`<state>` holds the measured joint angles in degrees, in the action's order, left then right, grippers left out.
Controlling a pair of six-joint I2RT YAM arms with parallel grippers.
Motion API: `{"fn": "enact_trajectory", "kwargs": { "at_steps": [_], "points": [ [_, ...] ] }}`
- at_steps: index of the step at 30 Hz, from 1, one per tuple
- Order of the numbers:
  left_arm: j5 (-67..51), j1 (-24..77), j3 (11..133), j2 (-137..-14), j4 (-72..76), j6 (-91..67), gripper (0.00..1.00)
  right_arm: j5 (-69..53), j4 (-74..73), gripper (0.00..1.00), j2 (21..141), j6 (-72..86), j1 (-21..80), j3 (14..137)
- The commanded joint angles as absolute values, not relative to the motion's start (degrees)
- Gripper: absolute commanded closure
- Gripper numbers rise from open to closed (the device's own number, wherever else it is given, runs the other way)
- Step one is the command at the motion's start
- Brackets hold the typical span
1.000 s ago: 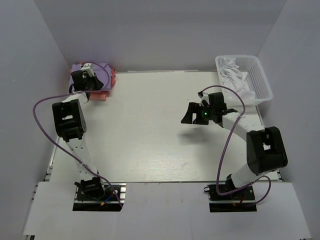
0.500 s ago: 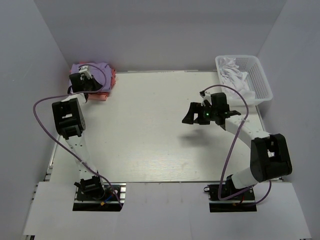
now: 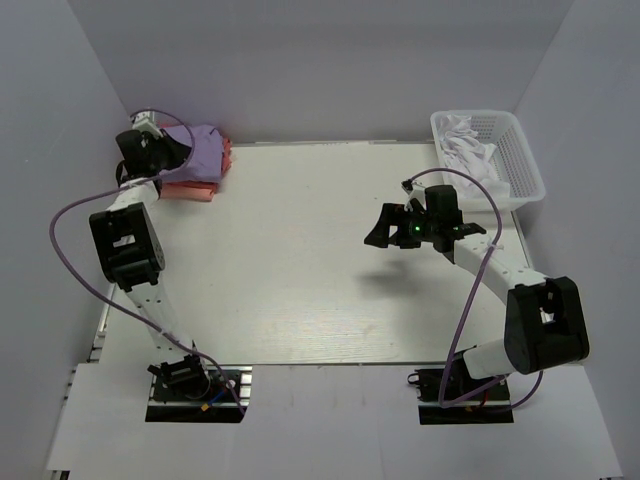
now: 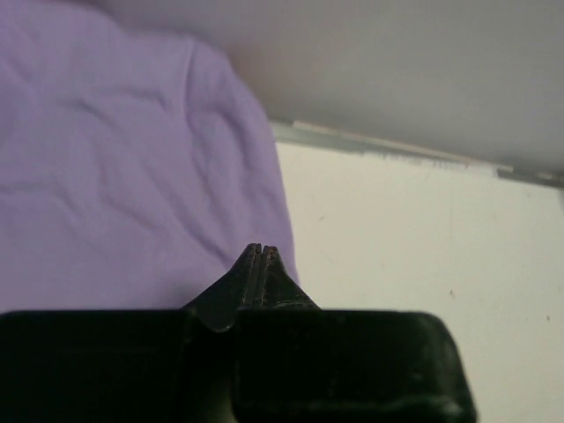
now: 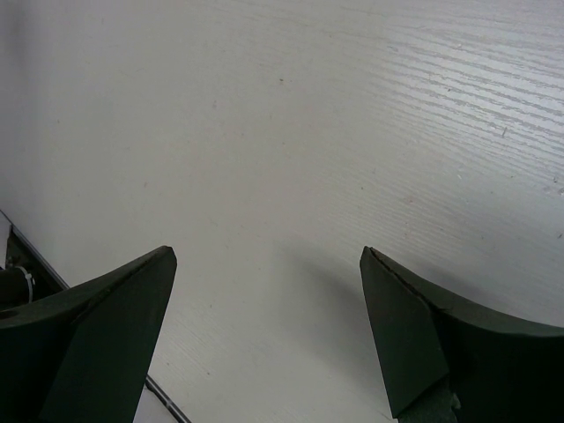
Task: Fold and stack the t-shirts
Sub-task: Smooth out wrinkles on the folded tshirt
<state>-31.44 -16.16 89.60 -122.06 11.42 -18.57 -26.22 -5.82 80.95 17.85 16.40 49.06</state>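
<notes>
The folded lavender t-shirt (image 3: pixel 203 147) tops a coral-red t-shirt (image 3: pixel 226 157) in the desk's (image 3: pixel 300 290) far left corner, left jaws shut and empty above it, seemingly finished stacking, right jaws spread wide over bare desk

I see a white mesh basket (image 3: pixel 522 160) at the table's far right corner, with crumpled white cloth (image 3: pixel 468 148) piled inside. The table (image 3: pixel 300 260) is pale wood grain, with plain grey walls (image 3: pixel 330 60) around it.

top: overhead, whole table (image 3: pixel 300 280) | wrists: close, low, same table
</notes>
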Motion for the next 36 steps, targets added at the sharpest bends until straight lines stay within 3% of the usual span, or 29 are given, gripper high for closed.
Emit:
{"fn": "enact_trajectory", "kwargs": {
  "at_steps": [1,14,22,28,29,30,33,34,36],
  "points": [
    [-28.66,-16.87,89.74,-114.97,13.10,-19.07,1.00,-27.60,-3.96,0.09,80.69,18.46,16.44,49.22],
    [-38.05,-19.69,91.93,-129.62,12.92,-22.15,1.00,-24.08,-5.54,0.09,81.12,17.67,16.35,49.48],
    [-34.54,-22.32,94.20,-134.63,7.04,-22.85,1.00,-23.91,-5.62,0.09,81.21,17.84,16.44,49.75],
    [-38.32,-22.85,93.16,-129.30,8.70,-24.69,1.00,-23.64,-5.71,0.09,77.52,17.75,16.52,48.25],
    [-39.02,-22.07,92.29,-125.55,8.70,-24.00,0.96,-23.73,-5.54,0.09,77.08,17.84,16.26,47.56],
    [-39.02,-21.28,91.59,-123.16,8.09,-23.47,0.86,-23.90,-5.45,0.09,76.38,17.84,16.43,47.29],
    [-38.50,-19.87,85.90,-115.25,9.31,-22.68,0.18,-26.36,-3.17,0.09,73.84,19.33,16.52,43.78],
    [-38.50,-19.86,83.96,-109.66,11.40,-22.68,0.00,-27.06,-2.29,0.09,73.22,19.68,16.52,42.81],
    [-37.80,-19.86,80.35,-104.53,11.43,-21.02,0.00,-27.25,-1.85,0.09,70.34,19.25,16.61,40.62]
  ]
}}
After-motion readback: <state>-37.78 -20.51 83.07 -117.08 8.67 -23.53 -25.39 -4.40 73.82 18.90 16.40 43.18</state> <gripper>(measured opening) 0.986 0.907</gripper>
